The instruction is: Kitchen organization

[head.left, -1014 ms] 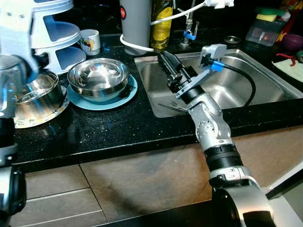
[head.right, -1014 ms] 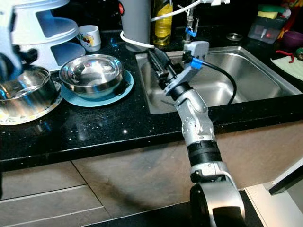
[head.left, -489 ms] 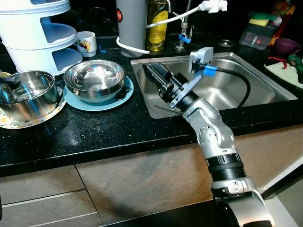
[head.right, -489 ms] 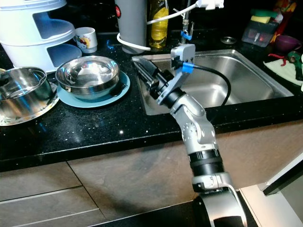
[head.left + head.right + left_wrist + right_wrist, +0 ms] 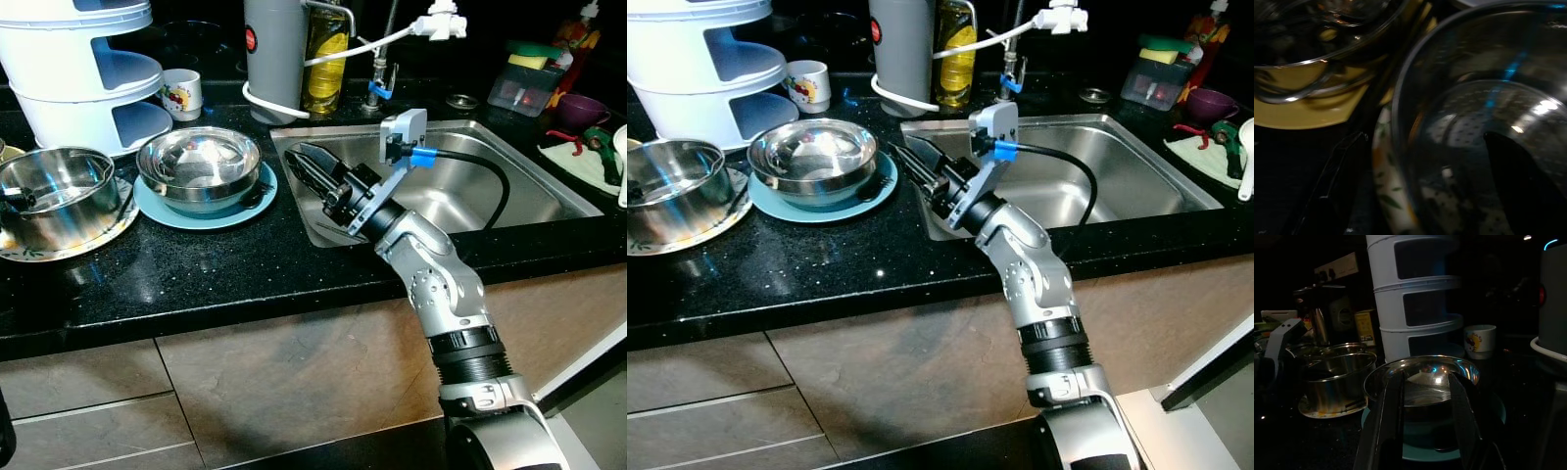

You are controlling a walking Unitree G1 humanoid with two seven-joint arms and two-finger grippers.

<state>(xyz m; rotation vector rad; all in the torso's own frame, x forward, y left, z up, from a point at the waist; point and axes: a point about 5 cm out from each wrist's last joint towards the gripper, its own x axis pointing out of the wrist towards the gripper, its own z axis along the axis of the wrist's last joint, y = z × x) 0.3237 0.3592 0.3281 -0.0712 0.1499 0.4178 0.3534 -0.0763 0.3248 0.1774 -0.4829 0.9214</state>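
Note:
A steel bowl (image 5: 201,164) sits on a blue plate (image 5: 196,208) on the black counter. To its left, a steel pot (image 5: 54,191) stands on a floral plate (image 5: 69,240). My right gripper (image 5: 299,157) is open over the sink's left rim, pointing at the bowl and a short way from it. In the right wrist view the bowl (image 5: 1422,382) shows between the two fingers (image 5: 1393,421). My left gripper (image 5: 1422,137) is open astride the pot's rim (image 5: 1400,122), one finger inside the pot and one outside.
The steel sink (image 5: 490,186) lies right of the bowl, with a tap (image 5: 377,59) behind it. A white tiered rack (image 5: 83,69), a mug (image 5: 181,91), a grey canister (image 5: 277,49) and an oil bottle (image 5: 323,54) line the back. The counter's front edge (image 5: 245,313) is near.
My right gripper has swung left from over the sink basin to its left rim, nearer the bowl. The left arm has gone from the head view's left side, and the camera has shifted.

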